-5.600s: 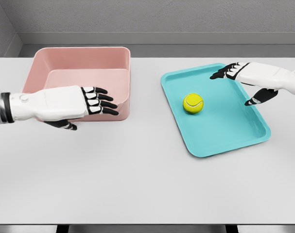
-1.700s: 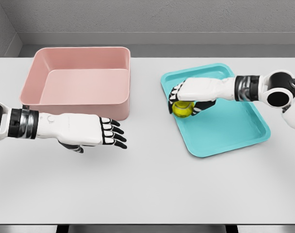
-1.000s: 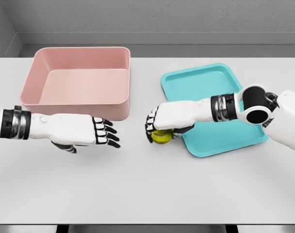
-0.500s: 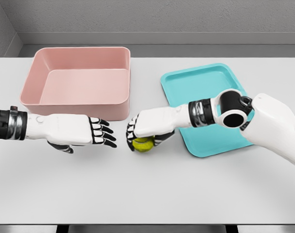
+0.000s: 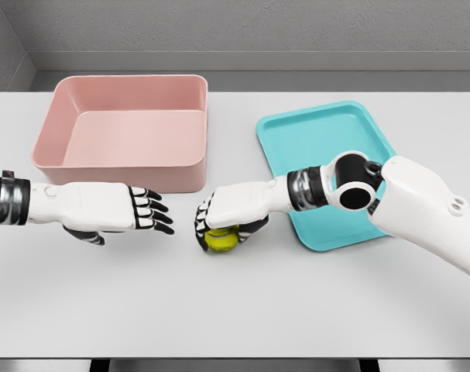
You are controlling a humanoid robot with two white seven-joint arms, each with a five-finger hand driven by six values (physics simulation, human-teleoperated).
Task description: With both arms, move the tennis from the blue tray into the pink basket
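Observation:
The yellow-green tennis ball (image 5: 221, 239) is over the white table, just in front of the pink basket (image 5: 126, 132) and left of the blue tray (image 5: 327, 136). My right hand (image 5: 217, 225) covers it from above, fingers curled around it. My left hand (image 5: 145, 218) is a short way to the ball's left, fingers spread and pointing toward it, holding nothing. The basket and the tray both have nothing in them.
The white table (image 5: 235, 302) stretches toward the front edge. My right forearm (image 5: 351, 186) crosses the middle of the tray. A grey wall runs behind the table.
My right hand has carried the ball a bit further left and nearer the front. My left hand has drawn back slightly to the left, fingers still spread.

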